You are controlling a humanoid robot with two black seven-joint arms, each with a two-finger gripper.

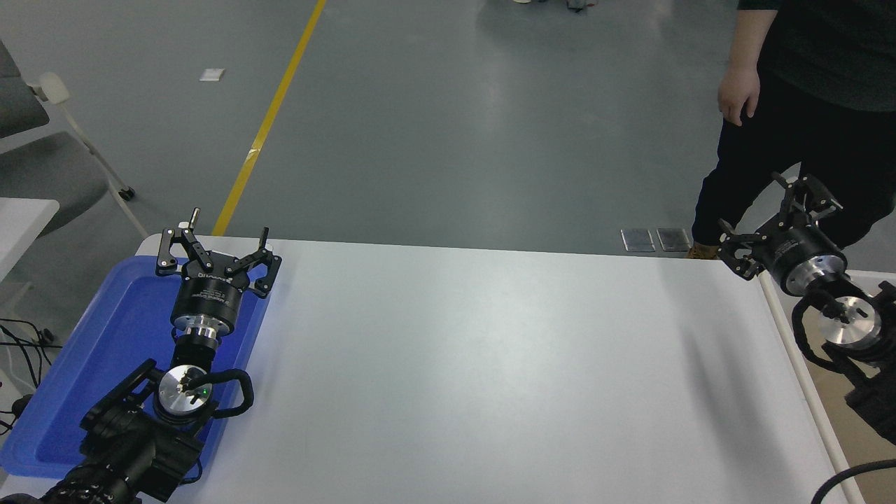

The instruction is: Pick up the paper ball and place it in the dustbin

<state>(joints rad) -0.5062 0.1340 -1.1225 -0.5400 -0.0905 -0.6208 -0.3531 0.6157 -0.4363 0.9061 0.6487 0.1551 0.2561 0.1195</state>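
No paper ball shows anywhere in the head view. The dustbin (794, 353) shows only as a cream-white rim and a strip of beige inner wall at the right edge of the picture. My right gripper (773, 213) is open and empty, raised over the table's far right corner, just left of the dustbin's rim. My left gripper (213, 241) is open and empty, parked over the blue tray (77, 371) at the lower left.
A person in dark clothes (805, 105) stands at the far right side, one hand (738, 98) hanging down. The white table (476, 364) fills the middle. A grey chair (42, 161) stands at the far left.
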